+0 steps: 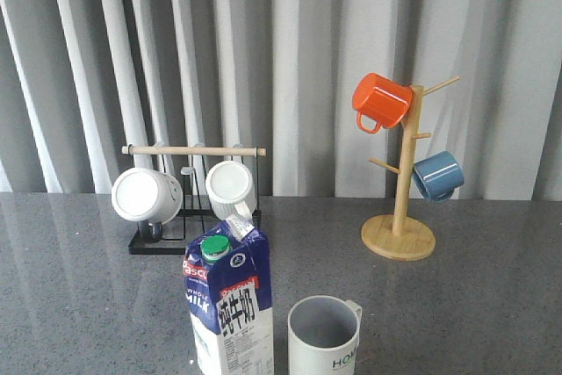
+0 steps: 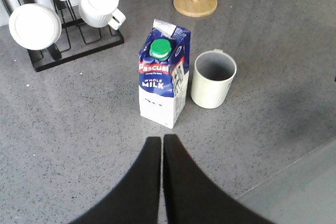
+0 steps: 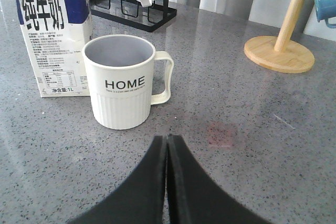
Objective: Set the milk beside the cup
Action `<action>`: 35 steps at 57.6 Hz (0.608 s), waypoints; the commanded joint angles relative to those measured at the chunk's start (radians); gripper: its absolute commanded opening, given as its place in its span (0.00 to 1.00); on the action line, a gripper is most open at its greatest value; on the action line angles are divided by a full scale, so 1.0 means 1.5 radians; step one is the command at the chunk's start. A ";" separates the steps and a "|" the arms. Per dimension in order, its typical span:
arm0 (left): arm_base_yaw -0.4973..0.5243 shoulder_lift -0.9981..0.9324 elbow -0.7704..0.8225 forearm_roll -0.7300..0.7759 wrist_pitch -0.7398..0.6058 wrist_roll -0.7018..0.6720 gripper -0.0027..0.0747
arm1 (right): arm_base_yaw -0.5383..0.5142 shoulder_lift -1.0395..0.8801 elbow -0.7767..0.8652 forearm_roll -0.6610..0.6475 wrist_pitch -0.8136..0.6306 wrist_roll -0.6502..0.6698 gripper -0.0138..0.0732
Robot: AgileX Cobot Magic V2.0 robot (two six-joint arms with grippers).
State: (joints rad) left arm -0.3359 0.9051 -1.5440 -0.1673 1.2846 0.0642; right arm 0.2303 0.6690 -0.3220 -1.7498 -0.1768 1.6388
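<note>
Both claws closed, off milk [image 2: 161,80].

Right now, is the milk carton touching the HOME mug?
Apart. The left wrist view shows a thin strip of grey tabletop between the milk carton and the HOME mug; both stand upright, side by side.

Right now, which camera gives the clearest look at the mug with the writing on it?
The right wrist view: the mug shows whole, with its HOME lettering, smooth base and handle. The left wrist view shows it from above beside the milk carton, lettering hidden. The front view cuts off its base at the frame edge.
</note>
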 commanded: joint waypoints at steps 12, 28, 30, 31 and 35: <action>-0.002 -0.080 0.178 0.087 -0.199 -0.018 0.02 | -0.002 -0.002 -0.017 -0.004 0.009 -0.001 0.15; 0.026 -0.252 0.637 0.193 -0.717 -0.018 0.03 | -0.002 -0.002 -0.017 -0.004 0.009 -0.001 0.15; 0.035 -0.275 0.693 0.194 -0.781 -0.018 0.03 | -0.002 -0.002 -0.017 -0.004 0.009 -0.001 0.15; 0.041 -0.289 0.725 0.194 -0.817 -0.019 0.03 | -0.002 -0.002 -0.017 -0.004 0.009 -0.001 0.15; 0.066 -0.333 0.821 0.190 -0.915 -0.025 0.03 | -0.002 -0.002 -0.017 -0.004 0.009 -0.001 0.15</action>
State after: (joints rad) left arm -0.2740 0.4772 -0.4479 0.1145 0.2216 0.0449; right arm 0.2303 0.6690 -0.3220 -1.7498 -0.1768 1.6388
